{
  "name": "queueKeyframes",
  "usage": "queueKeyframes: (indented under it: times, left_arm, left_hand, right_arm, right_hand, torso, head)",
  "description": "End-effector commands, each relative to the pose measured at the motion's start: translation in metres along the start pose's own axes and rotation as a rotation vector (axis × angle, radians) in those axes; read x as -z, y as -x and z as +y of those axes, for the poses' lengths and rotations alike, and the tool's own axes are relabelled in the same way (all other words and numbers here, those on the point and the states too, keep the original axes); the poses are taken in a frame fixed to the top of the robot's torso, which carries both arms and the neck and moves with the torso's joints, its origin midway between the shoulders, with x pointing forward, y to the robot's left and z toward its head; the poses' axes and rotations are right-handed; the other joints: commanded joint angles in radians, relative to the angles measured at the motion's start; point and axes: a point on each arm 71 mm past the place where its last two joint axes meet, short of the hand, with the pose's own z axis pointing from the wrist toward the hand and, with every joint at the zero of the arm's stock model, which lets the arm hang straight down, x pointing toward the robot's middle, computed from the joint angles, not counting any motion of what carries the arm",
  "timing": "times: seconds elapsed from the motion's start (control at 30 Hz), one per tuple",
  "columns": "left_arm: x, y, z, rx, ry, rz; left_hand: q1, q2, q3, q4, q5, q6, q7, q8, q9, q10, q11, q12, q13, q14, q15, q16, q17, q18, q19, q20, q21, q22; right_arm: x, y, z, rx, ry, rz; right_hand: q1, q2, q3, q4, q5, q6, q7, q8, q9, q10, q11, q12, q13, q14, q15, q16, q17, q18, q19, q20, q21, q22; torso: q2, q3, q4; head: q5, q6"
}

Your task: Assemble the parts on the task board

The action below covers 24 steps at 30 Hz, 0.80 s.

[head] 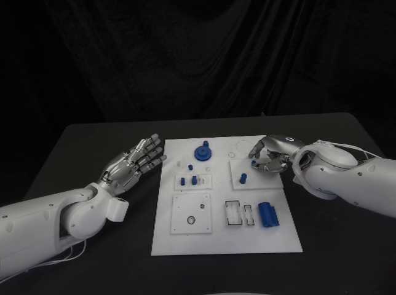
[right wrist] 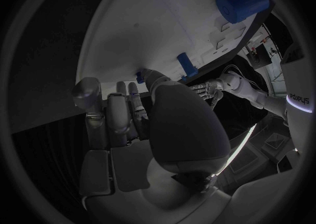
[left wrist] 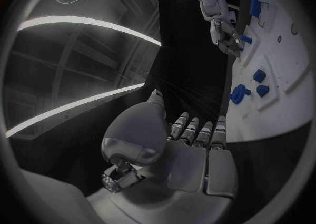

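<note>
Blue parts mostly lie loose on the task board near the curled, seemingly empty right hand; left hand spread.

1. The counter has a matt black surface that throws back no light.
2. The task board looks like smooth white plastic with a dull finish.
3. The parts look like smooth blue plastic with a slight sheen.
4. The left robot hand and right robot hand look like silvery metal, satin with soft highlights.
5. The arm shells are glossy white plastic.
6. The backdrop is dark creased cloth.
</note>
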Motion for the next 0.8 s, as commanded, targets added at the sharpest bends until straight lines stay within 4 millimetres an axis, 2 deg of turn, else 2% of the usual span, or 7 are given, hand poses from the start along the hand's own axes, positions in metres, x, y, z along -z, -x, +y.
queueKeyframes:
  times: [0.03,0.13,0.37,0.57,0.7,0.77,0.8]
  left_arm:
    - [0.0003,-0.0007,-0.0125,0.026,-0.171,0.006]
    - [0.0003,-0.0003,-0.0125,0.026,-0.17,0.006]
    - [-0.0006,0.0001,-0.0119,0.027,-0.168,0.008]
    - [-0.0012,0.0013,-0.0114,0.025,-0.163,0.007]
    - [-0.0014,0.0024,-0.0111,0.024,-0.159,0.006]
    - [-0.0017,0.0027,-0.0109,0.023,-0.157,0.006]
    - [-0.0019,0.0028,-0.0108,0.023,-0.156,0.006]
  left_hand:
    - [0.014,0.002,-0.006,-0.008,0.012,0.003,0.001,-0.002,0.0,0.0,0.012,0.004,0.001,0.002,0.008,-0.003,-0.001,-0.004,0.001,0.012,0.003,0.002]
    - [0.023,0.01,-0.012,-0.017,0.031,0.006,0.004,-0.002,0.0,0.001,0.016,0.006,0.001,0.004,0.011,-0.002,0.0,-0.003,0.003,0.017,0.004,0.003]
    - [0.042,0.022,-0.022,-0.04,0.069,0.01,0.004,-0.001,0.001,0.002,0.02,0.01,0.001,0.007,0.016,-0.001,0.001,0.001,0.01,0.026,0.009,0.009]
    - [0.066,0.032,-0.03,-0.071,0.112,0.009,0.003,-0.002,0.001,0.001,0.021,0.009,0.001,0.008,0.017,0.0,0.001,0.005,0.011,0.03,0.011,0.008]
    - [0.074,0.035,-0.032,-0.082,0.125,0.005,0.001,-0.002,0.0,-0.001,0.021,0.007,0.001,0.008,0.019,0.0,0.001,0.006,0.012,0.033,0.012,0.007]
    - [0.076,0.035,-0.032,-0.085,0.127,0.003,0.0,-0.003,0.0,-0.001,0.021,0.006,0.0,0.008,0.019,0.0,0.001,0.006,0.011,0.033,0.012,0.007]
    - [0.078,0.036,-0.033,-0.088,0.13,0.003,-0.001,-0.003,0.0,-0.002,0.021,0.005,0.0,0.007,0.019,-0.001,0.001,0.006,0.011,0.034,0.012,0.007]
  right_arm:
    - [0.0005,-0.002,0.0032,0.003,0.026,-0.002]
    - [0.0005,-0.0014,0.0048,0.002,0.037,-0.012]
    - [-0.0005,-0.0013,0.0079,0.0,0.053,-0.021]
    - [-0.0008,-0.0013,0.0081,0.0,0.053,-0.024]
    - [-0.0005,-0.0012,0.0067,0.0,0.042,-0.025]
    - [-0.0004,-0.0009,0.0062,0.0,0.039,-0.028]
    - [-0.0002,-0.0006,0.0059,-0.001,0.038,-0.032]
  right_hand:
    - [0.017,0.002,0.012,-0.001,0.018,0.016,0.0,0.009,0.003,0.017,-0.003,-0.002,-0.008,0.005,-0.003,0.005,0.0,0.005,0.01,0.0,0.005,0.111]
    - [0.028,0.005,0.023,-0.006,0.045,0.054,0.006,0.028,0.012,0.044,-0.012,0.002,-0.018,0.012,-0.009,0.014,0.007,0.002,0.021,-0.006,0.025,0.116]
    - [0.034,0.009,0.03,-0.01,0.048,0.083,0.001,0.042,0.022,0.078,-0.021,0.015,-0.022,0.023,-0.015,0.026,0.017,-0.002,0.036,-0.012,0.051,0.123]
    - [0.045,0.013,0.031,-0.022,0.051,0.113,-0.005,0.06,0.037,0.096,-0.028,0.028,-0.021,0.025,-0.019,0.025,0.014,-0.003,0.038,-0.017,0.054,0.123]
    - [0.04,0.004,0.026,-0.024,0.037,0.071,-0.008,0.039,0.038,0.019,-0.01,0.003,-0.03,-0.001,-0.018,-0.005,-0.016,0.006,0.007,-0.017,-0.005,0.109]
    - [0.047,-0.007,0.026,-0.031,0.017,0.002,-0.01,0.0,0.023,-0.11,0.002,-0.053,-0.057,-0.03,-0.013,-0.032,-0.044,0.016,-0.028,-0.015,-0.062,0.096]
    - [0.05,-0.009,0.023,-0.035,0.013,-0.01,-0.013,-0.008,0.02,-0.136,0.004,-0.061,-0.063,-0.038,-0.013,-0.039,-0.052,0.018,-0.038,-0.013,-0.078,0.093]
  torso:
    - [0.007,-0.0004,-0.0007]
    - [0.009,-0.0005,-0.0011]
    - [0.011,-0.0011,-0.0026]
    - [0.009,-0.0015,0.0001]
    - [0.009,-0.0029,-0.0002]
    - [0.008,-0.0034,-0.0005]
    - [0.008,-0.0038,-0.0006]
  head:
    - [0.002,-0.003]
    - [0.002,-0.004]
    - [0.001,-0.011]
    - [0.0,-0.015]
    - [-0.001,-0.016]
    - [-0.001,-0.016]
    - [-0.001,-0.016]
